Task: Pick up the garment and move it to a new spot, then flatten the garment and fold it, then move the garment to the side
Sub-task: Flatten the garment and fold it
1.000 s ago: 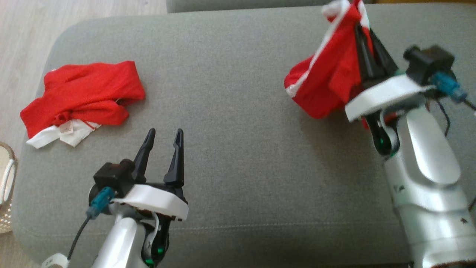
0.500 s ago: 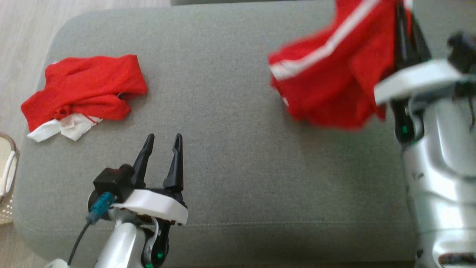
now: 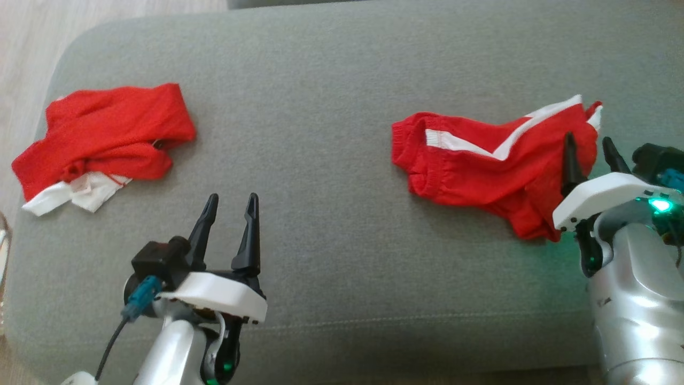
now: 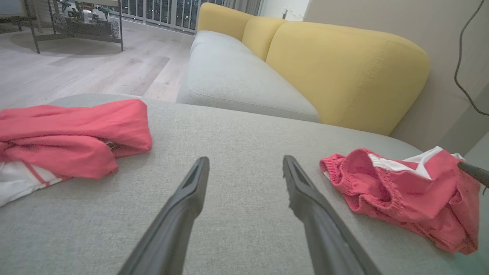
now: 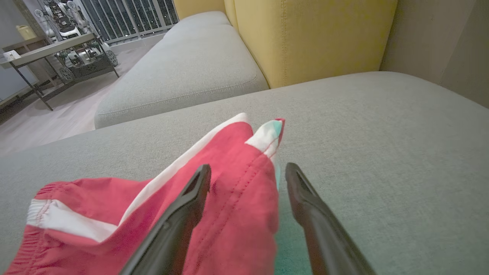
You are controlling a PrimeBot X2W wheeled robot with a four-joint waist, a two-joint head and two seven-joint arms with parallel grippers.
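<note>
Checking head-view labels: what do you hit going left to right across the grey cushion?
crumpled red-and-white garment → left gripper → red shorts with white stripes → right gripper, at the shorts' right end

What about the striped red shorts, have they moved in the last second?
Yes. The striped shorts dropped from above the far right of the grey cushion and now lie on it.

Grey cushion (image 3: 331, 230) before me, its fabric top carrying two garments that lie well apart. At my right, red shorts (image 3: 470, 166) with white stripes lie spread but rumpled, their gathered edge toward the middle. At my left, near the rounded corner, a crumpled red garment (image 3: 107, 128) shows a white part at its near edge.
</note>
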